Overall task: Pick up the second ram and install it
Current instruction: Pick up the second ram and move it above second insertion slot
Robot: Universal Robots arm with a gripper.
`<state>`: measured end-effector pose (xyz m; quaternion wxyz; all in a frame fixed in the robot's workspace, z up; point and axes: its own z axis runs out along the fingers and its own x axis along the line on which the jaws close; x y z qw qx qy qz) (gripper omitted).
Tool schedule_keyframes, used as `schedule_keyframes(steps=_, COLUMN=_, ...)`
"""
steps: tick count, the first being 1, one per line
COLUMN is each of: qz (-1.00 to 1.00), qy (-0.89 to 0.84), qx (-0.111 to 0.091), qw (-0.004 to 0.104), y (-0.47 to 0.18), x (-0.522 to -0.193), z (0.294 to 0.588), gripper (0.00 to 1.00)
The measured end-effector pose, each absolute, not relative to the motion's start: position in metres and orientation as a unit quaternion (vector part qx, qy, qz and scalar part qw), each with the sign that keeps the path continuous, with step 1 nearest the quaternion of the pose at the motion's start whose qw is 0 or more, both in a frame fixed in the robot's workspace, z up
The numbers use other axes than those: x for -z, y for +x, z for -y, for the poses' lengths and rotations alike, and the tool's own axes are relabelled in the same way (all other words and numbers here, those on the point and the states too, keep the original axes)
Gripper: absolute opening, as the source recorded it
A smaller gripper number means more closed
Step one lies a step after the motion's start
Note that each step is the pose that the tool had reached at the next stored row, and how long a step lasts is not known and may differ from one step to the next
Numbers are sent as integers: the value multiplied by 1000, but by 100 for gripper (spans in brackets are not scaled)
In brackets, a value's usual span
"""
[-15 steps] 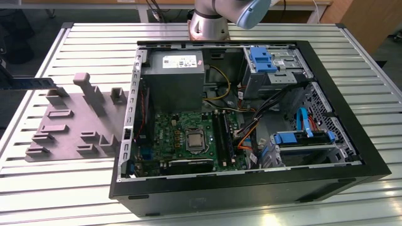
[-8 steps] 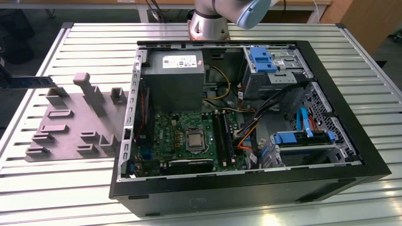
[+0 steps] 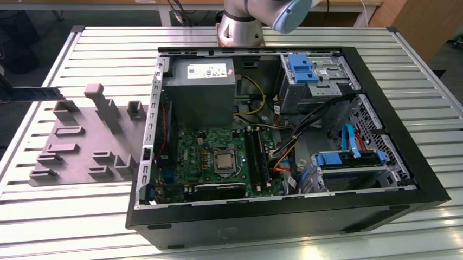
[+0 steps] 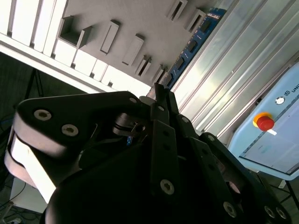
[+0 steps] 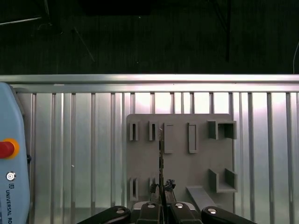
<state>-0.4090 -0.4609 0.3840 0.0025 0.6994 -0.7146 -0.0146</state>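
Near the grey tray (image 5: 180, 163) on the desk (image 5: 70, 140), your claw (image 5: 161, 189) clamps one end of the second ram (image 4: 191, 46).

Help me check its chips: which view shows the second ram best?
The second wrist view: the second ram shows its chip face, held by the gripper. The first wrist view shows it edge-on; the exterior view, a dark bar at its left edge.
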Motion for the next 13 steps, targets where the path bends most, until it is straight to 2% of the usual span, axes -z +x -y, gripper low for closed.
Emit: schedule_keyframes(steps=13, qz=715, qy=699, qx=15, qw=2, y=-409, x=-394, z=461, gripper=14)
